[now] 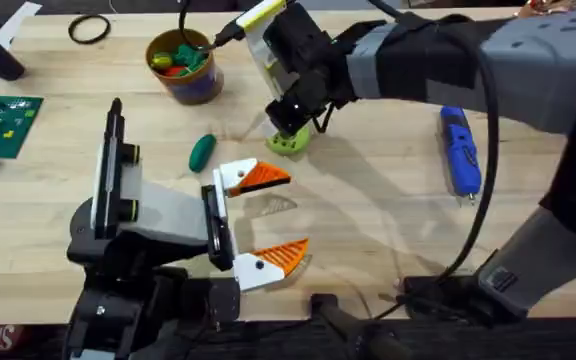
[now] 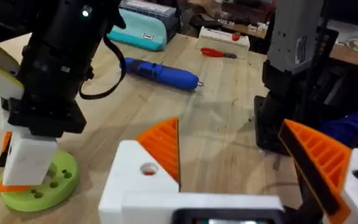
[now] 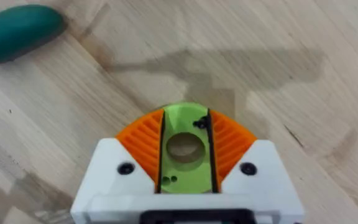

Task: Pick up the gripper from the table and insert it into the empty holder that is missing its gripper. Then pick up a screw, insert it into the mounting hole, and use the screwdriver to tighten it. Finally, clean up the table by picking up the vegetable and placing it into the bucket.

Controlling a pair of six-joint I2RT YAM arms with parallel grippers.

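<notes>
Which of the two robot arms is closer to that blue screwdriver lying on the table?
The right. Its gripper hovers at the lime-green ring, across bare table from the screwdriver. The left gripper sits higher and farther off, open.

From the ring [image 1: 290, 142]: vegetable [image 1: 202, 151] at nine o'clock, bucket [image 1: 182, 66] near ten, screwdriver [image 1: 460, 151] at three, apparently well apart.

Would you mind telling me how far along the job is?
Whether the insertion is done, I cannot tell. In hand: the right tool is down on the lime-green ring. Remaining: the screwdriver lies on the table, and the vegetable lies outside the bucket.
</notes>
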